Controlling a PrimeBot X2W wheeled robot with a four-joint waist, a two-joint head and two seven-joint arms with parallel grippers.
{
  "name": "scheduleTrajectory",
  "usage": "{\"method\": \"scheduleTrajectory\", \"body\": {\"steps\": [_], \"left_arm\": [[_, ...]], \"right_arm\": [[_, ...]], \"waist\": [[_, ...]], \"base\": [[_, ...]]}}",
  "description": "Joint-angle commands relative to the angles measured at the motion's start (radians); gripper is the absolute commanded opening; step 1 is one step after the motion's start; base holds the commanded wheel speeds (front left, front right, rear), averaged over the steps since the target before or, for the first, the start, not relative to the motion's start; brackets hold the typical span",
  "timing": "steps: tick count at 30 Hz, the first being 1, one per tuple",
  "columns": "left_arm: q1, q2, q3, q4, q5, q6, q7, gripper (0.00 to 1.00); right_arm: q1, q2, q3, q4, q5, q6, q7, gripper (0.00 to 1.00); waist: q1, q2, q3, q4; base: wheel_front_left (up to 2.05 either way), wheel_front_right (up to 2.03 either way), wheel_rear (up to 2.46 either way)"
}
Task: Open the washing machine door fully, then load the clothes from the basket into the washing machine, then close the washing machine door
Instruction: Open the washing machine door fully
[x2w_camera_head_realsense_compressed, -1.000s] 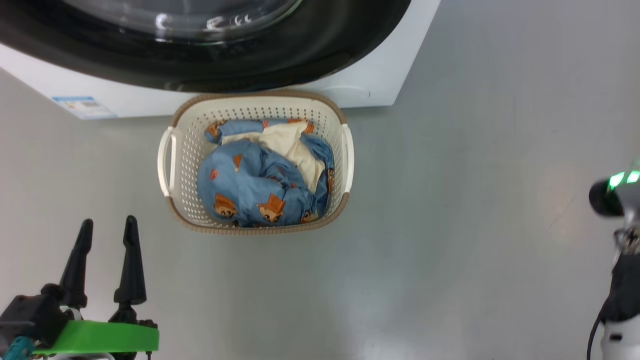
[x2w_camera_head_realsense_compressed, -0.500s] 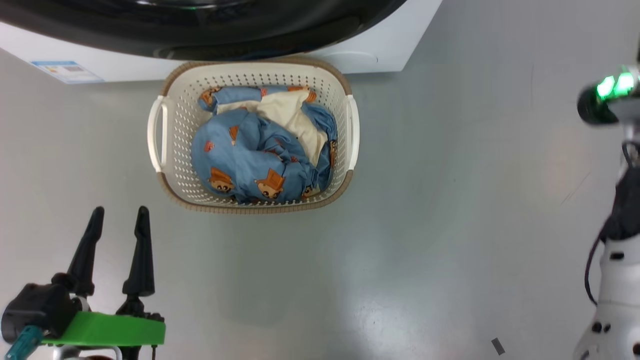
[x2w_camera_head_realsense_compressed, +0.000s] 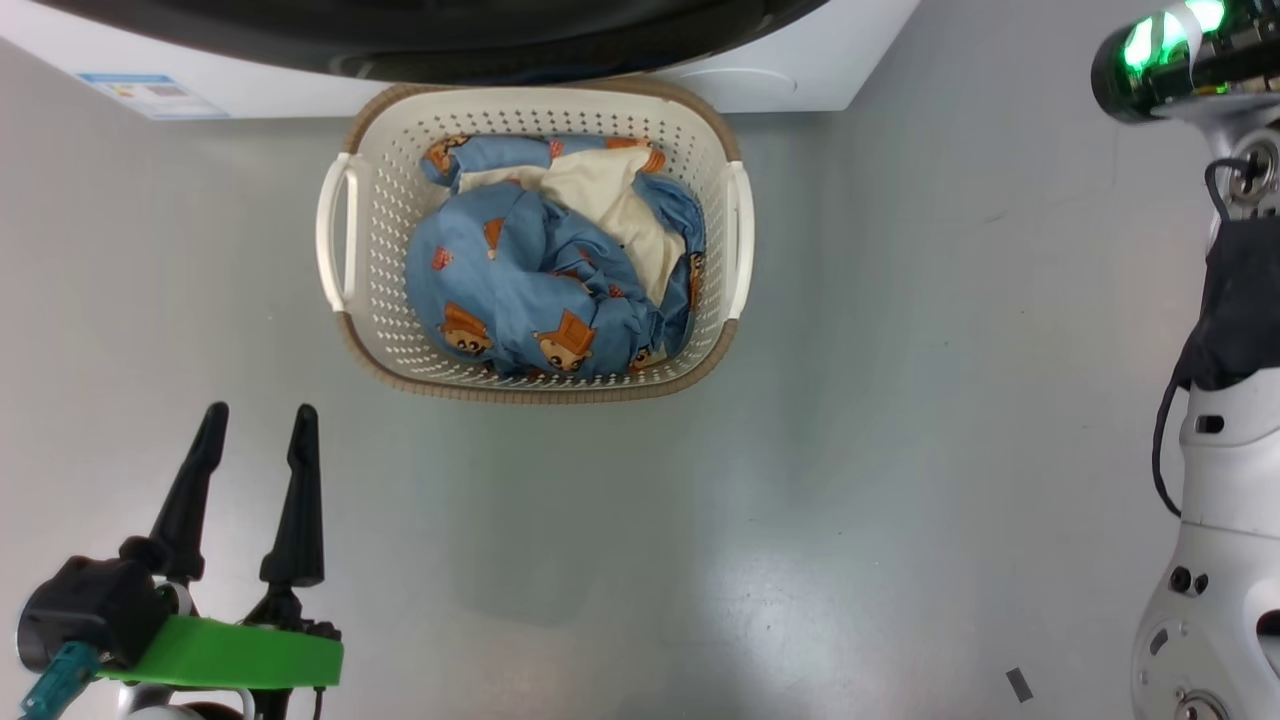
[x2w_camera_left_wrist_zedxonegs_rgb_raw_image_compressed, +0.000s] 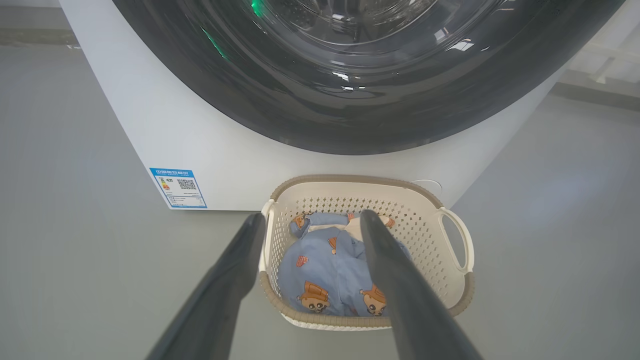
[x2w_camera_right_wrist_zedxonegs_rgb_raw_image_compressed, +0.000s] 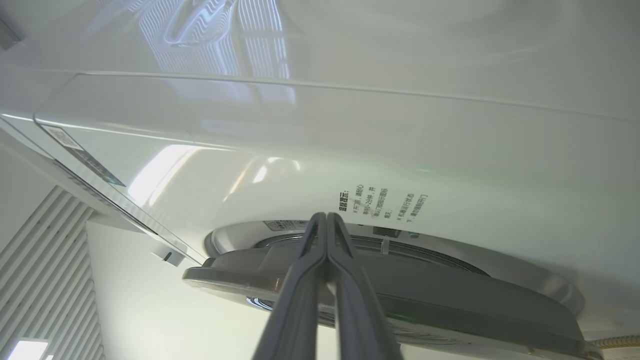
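We see a glossy grey floor (x2w_camera_head_realsense_compressed: 900, 450) with a small dark scrap (x2w_camera_head_realsense_compressed: 1018, 684) lying on it, and, in the right wrist view, a white slatted panel (x2w_camera_right_wrist_zedxonegs_rgb_raw_image_compressed: 45, 280).

The glossy grey floor (x2w_camera_head_realsense_compressed: 900, 450) carries the white washing machine (x2w_camera_head_realsense_compressed: 780, 80) at the far side, the cream basket (x2w_camera_head_realsense_compressed: 540, 392) just in front of it, and a small dark scrap (x2w_camera_head_realsense_compressed: 1018, 684) well apart at the near right.

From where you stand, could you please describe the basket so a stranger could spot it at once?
Find the big white washing machine. On the floor just before its front sits the basket: cream, perforated, brown-rimmed, holding blue bear-print clothes.
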Motion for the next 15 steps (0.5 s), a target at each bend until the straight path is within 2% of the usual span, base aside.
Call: {"method": "scheduleTrajectory", "body": {"steps": [1,15], "left_arm": [[-0.01,0.02,0.035,-0.019,0.014,-0.003,-0.006,1.0],[-0.011,0.01,0.039,-0.02,0.01,-0.003,-0.006,1.0]], "right_arm": [[-0.028,0.01,0.028,-0.027,-0.023,0.002,0.019,0.0],[-0.105,-0.009,0.074,-0.005,-0.049,0.002,0.063,0.0]], "waist": [[0.0,0.0,0.007,0.009],[0.0,0.0,0.05,0.055]], "base": [[0.0,0.0,0.0],[0.0,0.0,0.0]]}}
